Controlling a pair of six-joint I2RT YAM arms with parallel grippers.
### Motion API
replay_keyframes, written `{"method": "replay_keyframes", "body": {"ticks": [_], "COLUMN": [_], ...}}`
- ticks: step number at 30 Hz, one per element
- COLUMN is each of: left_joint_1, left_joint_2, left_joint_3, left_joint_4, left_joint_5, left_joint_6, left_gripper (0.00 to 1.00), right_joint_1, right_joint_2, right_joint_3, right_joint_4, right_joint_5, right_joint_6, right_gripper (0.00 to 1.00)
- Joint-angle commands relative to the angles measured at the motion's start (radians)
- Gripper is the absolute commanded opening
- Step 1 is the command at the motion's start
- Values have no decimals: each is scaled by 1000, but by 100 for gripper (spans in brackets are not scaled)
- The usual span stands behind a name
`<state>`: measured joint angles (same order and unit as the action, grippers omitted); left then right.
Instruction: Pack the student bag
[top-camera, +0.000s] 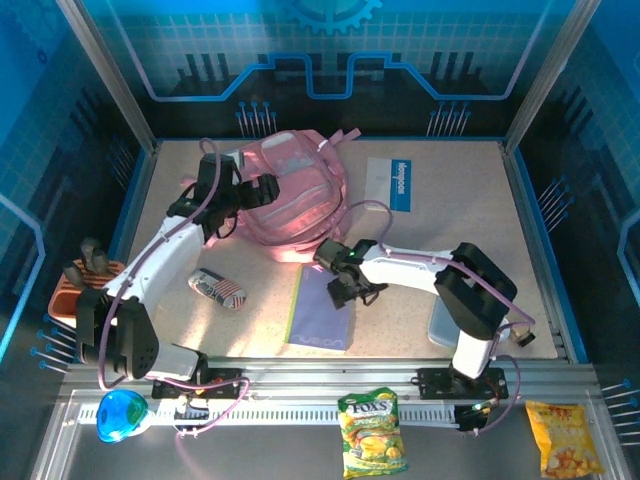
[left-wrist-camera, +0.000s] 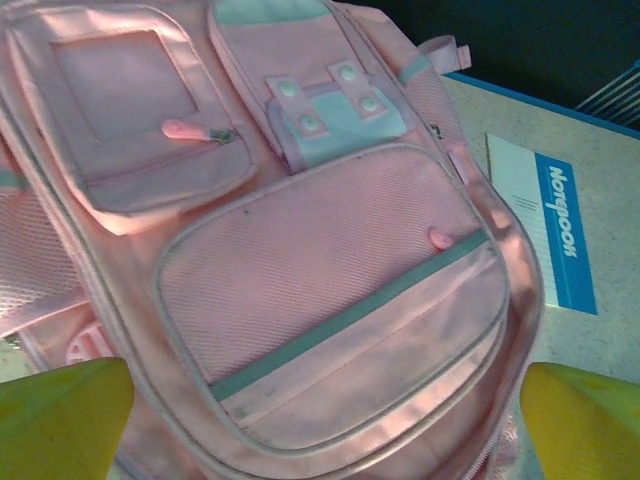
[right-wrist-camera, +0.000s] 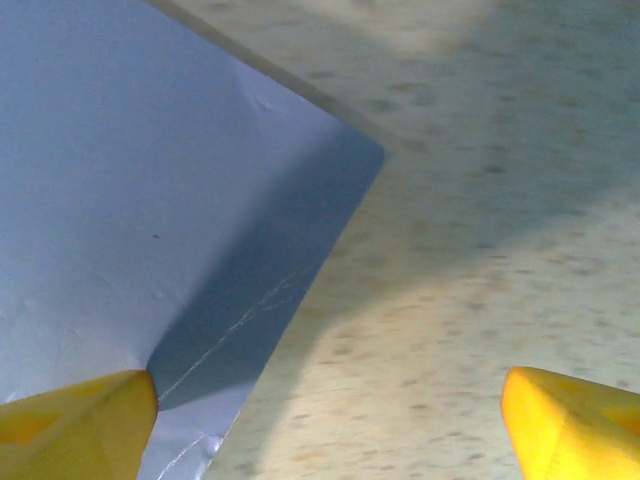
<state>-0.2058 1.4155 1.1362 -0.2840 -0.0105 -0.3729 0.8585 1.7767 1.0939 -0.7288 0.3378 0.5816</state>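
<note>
Student bag (top-camera: 295, 200) flat on table (top-camera: 450, 230), front pockets (left-wrist-camera: 330, 300) zipped, notebook (top-camera: 322, 310) beside

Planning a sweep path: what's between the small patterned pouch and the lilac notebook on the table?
Nothing. Bare speckled tabletop separates the small patterned pouch from the flat lilac notebook, as the top external view shows.

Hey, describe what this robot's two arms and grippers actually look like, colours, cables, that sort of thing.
The left arm and right arm are built from white links with bulky black joints. A loose pale lilac cable runs along each. The left gripper and right gripper have bright yellow, wedge-shaped fingers. No lettering is legible on them.
</note>
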Motion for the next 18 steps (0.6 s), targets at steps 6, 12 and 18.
{"method": "replay_keyframes", "body": {"ticks": [6, 12, 18], "left_joint_1": [-50, -163, -285], "left_joint_2": [42, 99, 148], "left_joint_3": [70, 139, 134], "left_joint_4": [3, -111, -164], "left_joint_5": [114, 100, 125], "left_joint_6": [-69, -64, -229], "left_gripper": [99, 99, 96], "right_joint_1": [-239, -345, -348], "right_joint_2": [-15, -4, -117], "right_joint_3": [-58, 35, -2], "right_joint_4": [-24, -69, 37], "right_joint_5": [76, 32, -177], "right_joint_6": [0, 28, 13], "right_gripper": [89, 88, 80]}}
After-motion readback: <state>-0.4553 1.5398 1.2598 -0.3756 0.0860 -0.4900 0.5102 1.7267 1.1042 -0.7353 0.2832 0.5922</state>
